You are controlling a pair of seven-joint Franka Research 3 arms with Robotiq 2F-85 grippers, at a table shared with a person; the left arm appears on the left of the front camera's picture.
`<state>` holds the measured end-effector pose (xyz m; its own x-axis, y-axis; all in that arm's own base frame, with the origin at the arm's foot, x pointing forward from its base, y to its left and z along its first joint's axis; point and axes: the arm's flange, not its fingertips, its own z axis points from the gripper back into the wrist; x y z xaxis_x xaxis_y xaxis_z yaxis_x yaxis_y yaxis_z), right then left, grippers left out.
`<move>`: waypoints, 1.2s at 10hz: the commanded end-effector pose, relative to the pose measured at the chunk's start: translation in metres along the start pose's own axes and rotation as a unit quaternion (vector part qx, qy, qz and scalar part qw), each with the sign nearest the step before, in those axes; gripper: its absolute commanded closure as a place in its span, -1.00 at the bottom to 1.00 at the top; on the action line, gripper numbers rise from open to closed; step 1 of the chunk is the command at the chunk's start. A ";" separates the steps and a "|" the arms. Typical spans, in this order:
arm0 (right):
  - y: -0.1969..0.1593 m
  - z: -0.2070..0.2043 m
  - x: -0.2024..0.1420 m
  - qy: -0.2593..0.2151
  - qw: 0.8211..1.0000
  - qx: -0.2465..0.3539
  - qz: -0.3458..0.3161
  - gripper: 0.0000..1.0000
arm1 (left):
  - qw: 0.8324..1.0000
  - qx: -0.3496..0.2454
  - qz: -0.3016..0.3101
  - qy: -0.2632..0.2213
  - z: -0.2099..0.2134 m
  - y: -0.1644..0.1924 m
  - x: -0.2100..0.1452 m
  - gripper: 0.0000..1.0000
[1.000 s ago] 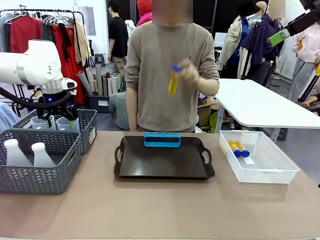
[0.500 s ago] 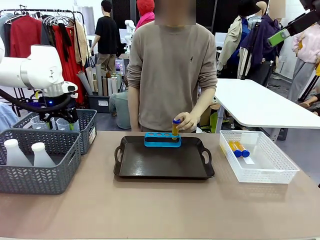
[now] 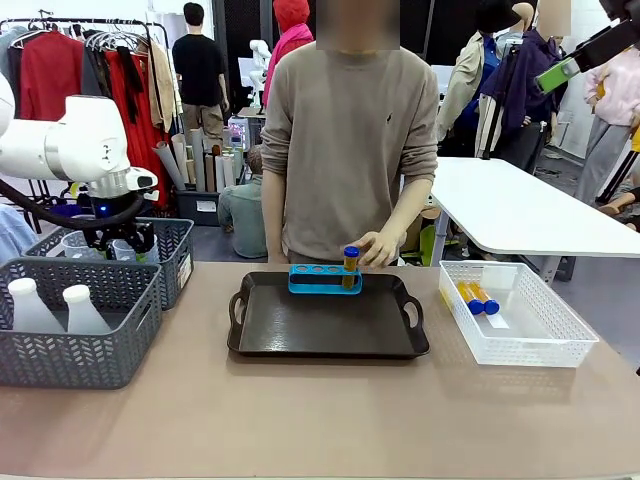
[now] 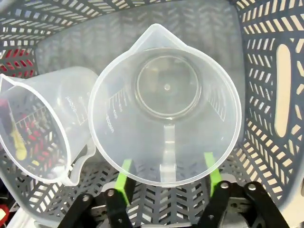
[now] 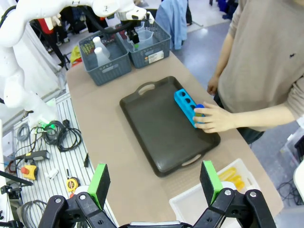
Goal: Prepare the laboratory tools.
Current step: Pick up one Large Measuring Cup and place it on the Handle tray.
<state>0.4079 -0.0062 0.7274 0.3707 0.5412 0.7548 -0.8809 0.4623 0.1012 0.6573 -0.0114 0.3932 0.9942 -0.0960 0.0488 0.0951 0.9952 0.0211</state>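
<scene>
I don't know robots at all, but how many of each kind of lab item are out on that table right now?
Yellow tubes: 3
Blue rack: 1
Clear beakers: 2
White flasks: 2
Total: 8

White arm (image 3: 62,145), black green-padded fingers (image 5: 209,176)
</scene>
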 end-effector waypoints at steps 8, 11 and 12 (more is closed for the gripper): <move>0.002 0.000 0.002 -0.003 1.000 0.001 -0.001 -1.00 | 1.000 0.001 -0.008 -0.008 0.011 0.006 0.003 1.00; 0.002 0.000 0.002 -0.003 1.000 0.001 -0.001 -1.00 | 1.000 0.003 -0.008 -0.014 0.023 0.006 -0.001 1.00; 0.002 0.000 0.002 -0.003 1.000 0.001 -0.001 -1.00 | 1.000 0.005 -0.012 -0.021 0.035 0.005 -0.004 1.00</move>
<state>0.4079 -0.0063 0.7274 0.3708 0.5412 0.7547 -0.8809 0.4623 0.1013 0.6587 -0.0093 0.4140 0.9913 -0.1044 0.0807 0.1028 0.9944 0.0246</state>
